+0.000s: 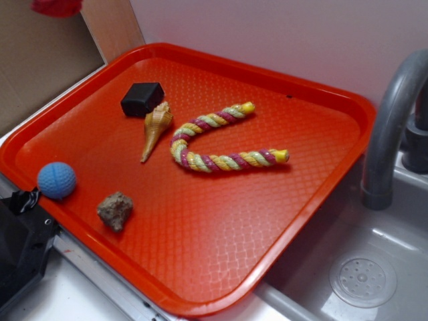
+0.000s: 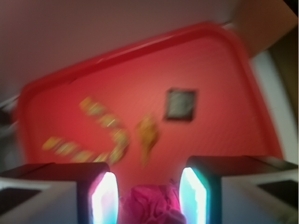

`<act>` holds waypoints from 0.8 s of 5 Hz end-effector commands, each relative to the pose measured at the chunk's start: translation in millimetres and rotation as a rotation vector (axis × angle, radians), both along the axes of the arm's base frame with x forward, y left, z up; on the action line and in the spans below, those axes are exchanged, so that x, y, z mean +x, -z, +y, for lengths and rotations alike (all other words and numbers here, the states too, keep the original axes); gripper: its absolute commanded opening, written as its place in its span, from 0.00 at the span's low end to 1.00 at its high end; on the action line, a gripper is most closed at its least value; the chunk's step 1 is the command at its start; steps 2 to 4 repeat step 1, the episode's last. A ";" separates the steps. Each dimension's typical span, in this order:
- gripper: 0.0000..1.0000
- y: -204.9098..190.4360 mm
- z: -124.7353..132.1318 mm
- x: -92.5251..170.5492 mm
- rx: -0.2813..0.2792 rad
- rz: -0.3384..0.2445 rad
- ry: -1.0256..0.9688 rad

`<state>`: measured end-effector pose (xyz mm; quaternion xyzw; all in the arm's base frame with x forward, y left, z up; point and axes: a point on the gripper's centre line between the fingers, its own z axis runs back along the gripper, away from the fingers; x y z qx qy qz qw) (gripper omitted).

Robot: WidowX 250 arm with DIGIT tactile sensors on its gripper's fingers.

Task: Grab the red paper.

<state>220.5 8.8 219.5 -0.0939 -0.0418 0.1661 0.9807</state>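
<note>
Gripper point(image 2: 148, 198) is clasping the red paper point(image 2: 149, 205) between its two fingers point(image 2: 103, 196), high above the tray point(image 1: 200, 267); in the exterior view a red scrap is showing at the top left edge. Lying on the tray: a twisted rope point(image 1: 221, 144), a shell point(image 1: 156, 127), a black block point(image 1: 142, 99), a blue ball point(image 1: 56, 180), a brown rock point(image 1: 115, 210). A sink with a grey faucet point(image 1: 391, 120) is sitting just beside it.

An orange-red tray point(image 1: 200, 234) holds a blue ball point(image 1: 56, 180), rock point(image 1: 115, 210), shell point(image 1: 155, 128), black block point(image 1: 142, 99) and twisted rope point(image 1: 221, 144).
</note>
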 end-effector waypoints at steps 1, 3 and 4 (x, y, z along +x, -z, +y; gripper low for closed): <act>0.00 -35.3 8.5 -13.6 -0.042 -0.092 0.192; 0.00 -35.3 8.5 -13.6 -0.042 -0.092 0.192; 0.00 -35.3 8.5 -13.6 -0.042 -0.092 0.192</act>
